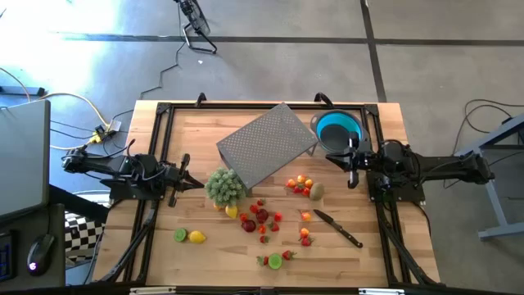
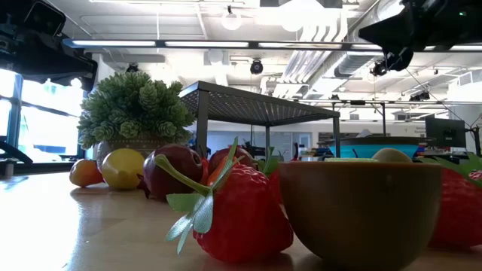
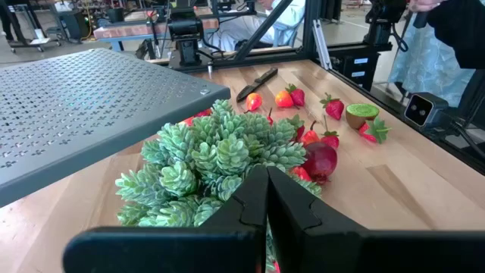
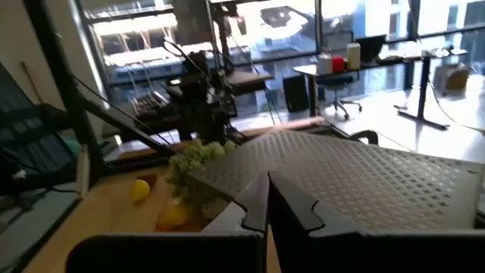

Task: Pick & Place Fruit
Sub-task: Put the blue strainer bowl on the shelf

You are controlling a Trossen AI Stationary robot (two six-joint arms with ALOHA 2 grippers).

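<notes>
The fruit lies scattered on the wooden table: red pieces (image 1: 260, 215), an orange and red cluster (image 1: 300, 184) beside a brownish-green piece (image 1: 316, 192), a lemon (image 1: 197, 237) with a lime slice (image 1: 180, 235), and a lime-green half (image 1: 275, 261). In the left wrist view, strawberries (image 3: 332, 106) and a dark red fruit (image 3: 321, 159) lie beyond the plant. The blue bowl (image 1: 338, 129) stands near the far right. My left gripper (image 1: 198, 183) (image 3: 266, 191) is shut, just left of the green plant. My right gripper (image 1: 334, 158) (image 4: 267, 199) is shut, raised near the bowl.
A grey perforated stand (image 1: 268, 145) sits mid-table toward the far side. A potted green plant (image 1: 225, 186) stands at its near left corner. A black-handled knife (image 1: 337, 228) lies near the right. In the low view a strawberry (image 2: 241, 214) and a brown rounded piece (image 2: 361, 211) fill the foreground.
</notes>
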